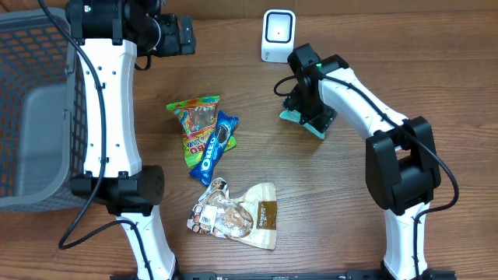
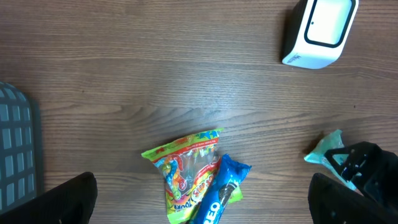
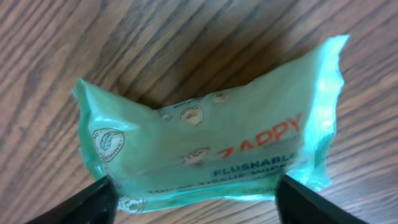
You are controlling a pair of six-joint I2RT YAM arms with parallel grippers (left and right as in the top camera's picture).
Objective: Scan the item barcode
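Jaws of right gripper [image 3: 200, 200] stood wide, one finger at each end of teal wipes packet [image 3: 211, 143]; whether they pressed it could not be told. Packet lay on worktop [image 3: 124, 37], near white scanner [image 1: 278, 35]. Left gripper [image 2: 208, 202] jaws fully spread, holding nothing.

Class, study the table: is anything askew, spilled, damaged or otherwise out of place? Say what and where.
Nothing looks spilled. The blue Oreo pack lies slantwise, overlapping the gummy candy bag. The teal wipes pack is bowed and wrinkled, and the brown snack bag is crumpled.
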